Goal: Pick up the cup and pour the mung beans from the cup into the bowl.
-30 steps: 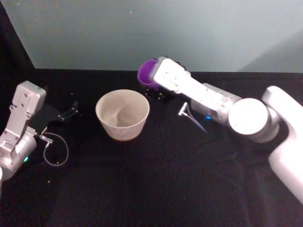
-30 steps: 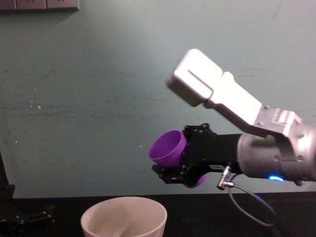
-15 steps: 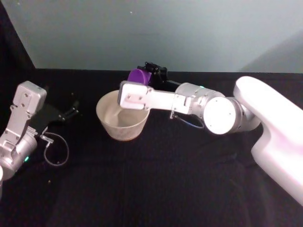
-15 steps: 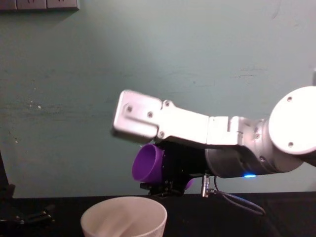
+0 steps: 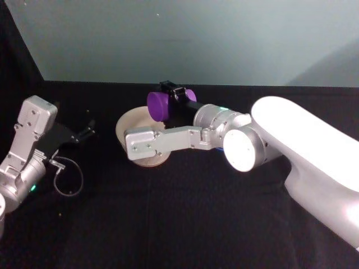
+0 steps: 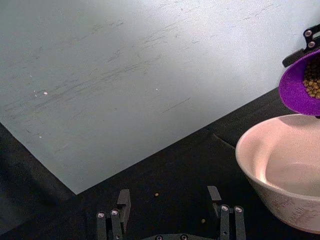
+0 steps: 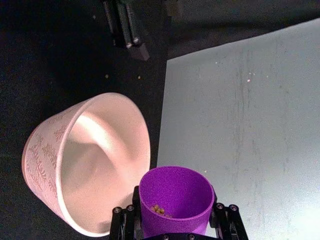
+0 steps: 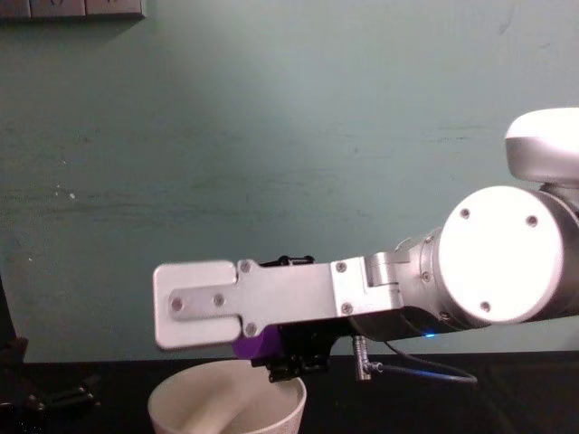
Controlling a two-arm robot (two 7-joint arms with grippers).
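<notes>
Black cloth covers the surface (image 5: 168, 230), which ends at a pale teal wall (image 5: 196, 39).

**Hidden parts.**
- In the head view, a grey link of the right arm (image 5: 162, 143) crosses the bowl (image 5: 120, 130) and hides its near half. The far and left parts of the rim show.
- In the chest view, the same link covers the cup (image 5: 160, 105) except for a purple sliver just above the bowl's rim. The picture's lower edge cuts off the bowl.
- In the left wrist view, the cup is cut off at the picture's edge.
- How many beans (image 6: 314, 82) there are is hard to tell. A small cluster lies against the cup's lower inner wall.

**Right arm.** It reaches in from the robot's right, and its last link lies nearly level across the bowl. The right pincer (image 5: 174, 92) is clenched on the cup, with one black finger on each side. It holds the cup in the air over the bowl's far rim. The cup is tipped far over, with its mouth turned toward the bowl's hollow and its base toward the robot's right.

**Left arm.** The left arm (image 5: 25, 151) sits at the robot's left, with a cable (image 5: 67, 179) looping below it. The left pincer (image 5: 84, 131) is released, fingers spread and grasping nothing. It is low over the surface and well apart from the bowl. A few stray grains (image 6: 156, 194) lie on the cloth in front of it.
</notes>
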